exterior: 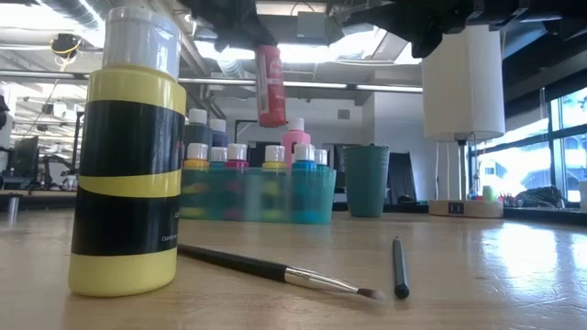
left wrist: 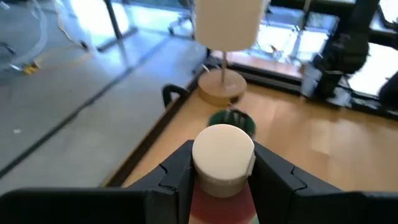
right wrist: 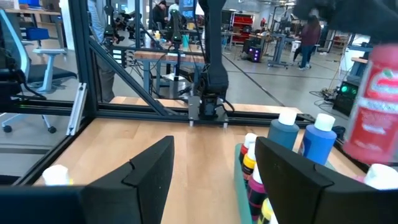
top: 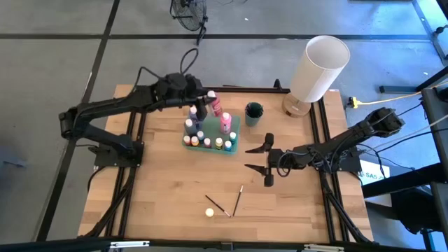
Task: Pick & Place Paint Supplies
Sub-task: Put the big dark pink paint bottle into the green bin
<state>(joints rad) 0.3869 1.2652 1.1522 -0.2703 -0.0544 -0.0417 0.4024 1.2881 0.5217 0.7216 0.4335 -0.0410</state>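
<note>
— What have you got in the left pincer (top: 207, 100)?

— A tall red plastic paint bottle with a white cap (exterior: 270, 84). My fingers (left wrist: 174, 180) are pinching it just under the cap, one on each side, and it hangs clear above the teal plastic tray (top: 234, 143) near the middle of the tabletop's far edge.

— And the tray itself?

— Crowded. Small white-capped bottles (exterior: 275, 156) stand in rows, with a taller pink bottle (top: 225, 122) on the side nearest the dark green cup (top: 253, 112). I judge the step in hand to be lowering the red one into a free slot, though I cannot tell from here which slot is free.

— How do you do that well?

— Keep the bottle plumb, centre it over the gap before I descend, and come straight down so the base does not clip a neighbour's cap. I'd let go only once the base is seated; a drop from height could topple the others.

— Your right pincer (top: 268, 159)?

— Spread wide and holding nothing, hovering over the tabletop between the tray and the right edge.

— What is left?

— Near the front edge lie two thin dark-handled brushes (top: 217, 205), and touching none of them, a small yellow bottle with a black band (exterior: 128, 151).
</note>
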